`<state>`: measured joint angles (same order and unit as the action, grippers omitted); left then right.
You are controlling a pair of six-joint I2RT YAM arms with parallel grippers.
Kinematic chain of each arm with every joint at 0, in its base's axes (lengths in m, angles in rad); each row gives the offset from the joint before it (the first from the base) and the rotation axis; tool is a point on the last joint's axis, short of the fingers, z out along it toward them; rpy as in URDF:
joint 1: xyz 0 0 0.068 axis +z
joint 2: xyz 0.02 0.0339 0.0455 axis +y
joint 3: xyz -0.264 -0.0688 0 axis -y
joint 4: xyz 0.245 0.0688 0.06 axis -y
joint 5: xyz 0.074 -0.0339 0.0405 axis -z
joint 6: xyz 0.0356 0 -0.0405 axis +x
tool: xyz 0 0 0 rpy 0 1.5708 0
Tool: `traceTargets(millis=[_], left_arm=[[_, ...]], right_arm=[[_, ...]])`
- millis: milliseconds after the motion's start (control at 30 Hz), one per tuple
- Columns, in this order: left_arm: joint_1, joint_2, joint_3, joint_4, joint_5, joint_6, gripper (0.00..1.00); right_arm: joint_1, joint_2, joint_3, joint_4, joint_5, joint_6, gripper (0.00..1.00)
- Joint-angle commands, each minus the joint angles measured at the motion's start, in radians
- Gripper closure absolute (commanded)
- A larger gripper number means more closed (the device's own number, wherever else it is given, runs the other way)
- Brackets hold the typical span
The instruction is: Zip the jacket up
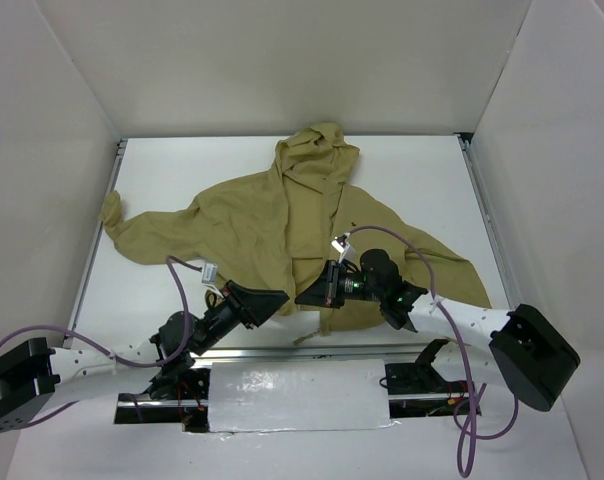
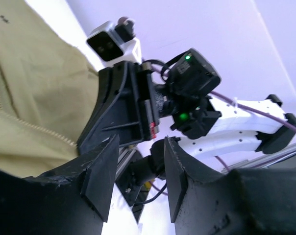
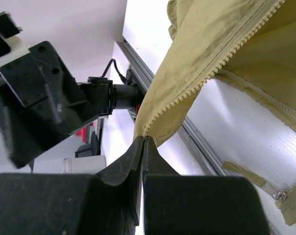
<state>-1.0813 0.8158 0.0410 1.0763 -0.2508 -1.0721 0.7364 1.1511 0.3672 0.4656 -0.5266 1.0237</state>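
Near edge: arm bases at the rail (image 1: 312, 352), purple cables (image 1: 182, 275) looping off them. Left gripper (image 1: 274, 301) points right, just off the jacket's near hem. In the left wrist view its fingers (image 2: 101, 178) stand moderately apart with nothing between them, and the right arm's wrist fills the gap behind. Contact with the fabric: can't tell. Right gripper (image 1: 307, 297) points left, tip to tip with the left one and just beside it. In the right wrist view it (image 3: 144, 142) is clamped fully closed on the zipper edge (image 3: 211, 73), pinching the bottom end of one tooth row and holding that corner up off the table (image 1: 142, 290). The other front panel's hem lies flat to the right, with a small metal bit (image 3: 280, 196) at its corner. The jacket (image 1: 282, 220) is spread mid-table, front up and unzipped. One sleeve (image 1: 132, 235) runs far left, the other (image 1: 452, 270) runs right, under the right arm. The hood (image 1: 317, 150) is at the far edge.
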Motion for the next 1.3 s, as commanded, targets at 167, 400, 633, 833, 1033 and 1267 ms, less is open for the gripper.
traceTargets(millis=[167,400,633,833,1033,1267], left_arm=[[0.003,0.042,-0.049,0.027,0.021,0.024,0.47],[0.003,0.053,-0.052,-0.009,0.036,-0.009,0.38],[0.003,0.017,-0.024,-0.142,0.013,-0.034,0.4],[0.004,0.046,-0.038,-0.101,0.019,-0.054,0.37],[0.006,0.086,-0.038,-0.068,0.035,-0.058,0.32],[0.014,0.128,-0.07,-0.003,0.042,-0.069,0.38]], right_arm=[[0.0,-0.011,0.009,0.085,-0.027,0.018,1.0],[0.0,-0.007,0.007,0.085,-0.024,0.013,1.0],[0.0,0.002,0.019,0.071,-0.021,-0.001,1.0],[0.0,-0.001,0.03,0.061,-0.026,-0.01,1.0],[0.0,0.002,0.033,0.062,-0.03,-0.011,1.0],[0.003,0.004,0.036,0.065,-0.038,-0.013,1.0]])
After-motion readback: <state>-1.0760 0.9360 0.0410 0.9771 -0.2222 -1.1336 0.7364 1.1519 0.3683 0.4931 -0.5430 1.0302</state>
